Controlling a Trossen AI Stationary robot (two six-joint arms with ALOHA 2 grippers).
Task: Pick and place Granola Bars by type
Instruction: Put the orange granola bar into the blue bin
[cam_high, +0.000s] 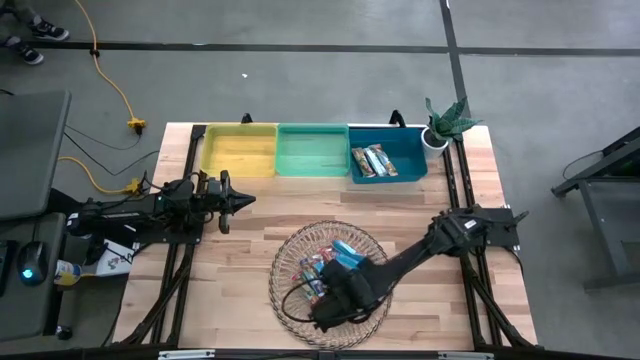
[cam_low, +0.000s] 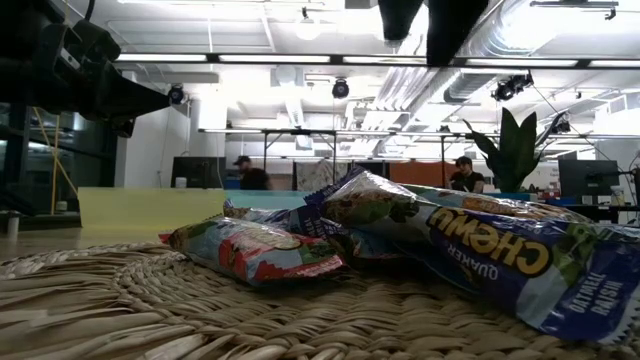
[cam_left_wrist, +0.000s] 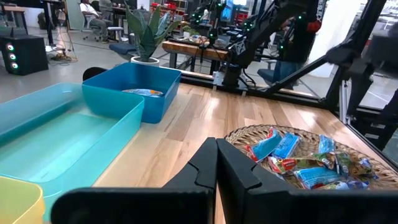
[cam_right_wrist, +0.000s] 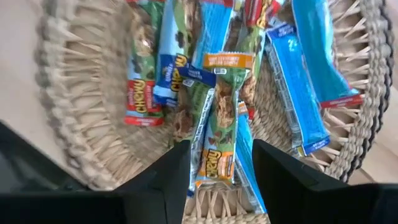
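Reaching down over the basket (cam_high: 290, 300), right gripper (cam_right_wrist: 214, 168) open astride an orange-topped bar (cam_right_wrist: 222, 118)

Shiny granola bars (cam_right_wrist: 219, 118), blue, red and orange-labelled, lie heaped in the woven basket (cam_high: 290, 262) near the table's front edge; three more (cam_high: 373, 161) lie flat in the blue bin (cam_high: 412, 150) at the back edge.

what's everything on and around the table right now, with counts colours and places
granola bars: a pile, count unclear, light blue, red and orange-ended wrappers, in the basket; three more in the blue bin
basket: one, woven tan, front centre of the table
bins: three in a row at the back edge, yellow bin, green bin, blue bin
potted plant: one, green, back right corner
table: one, light wood
left gripper: shut, over the table's left side, holding nothing
right gripper: open, above the bars in the basket
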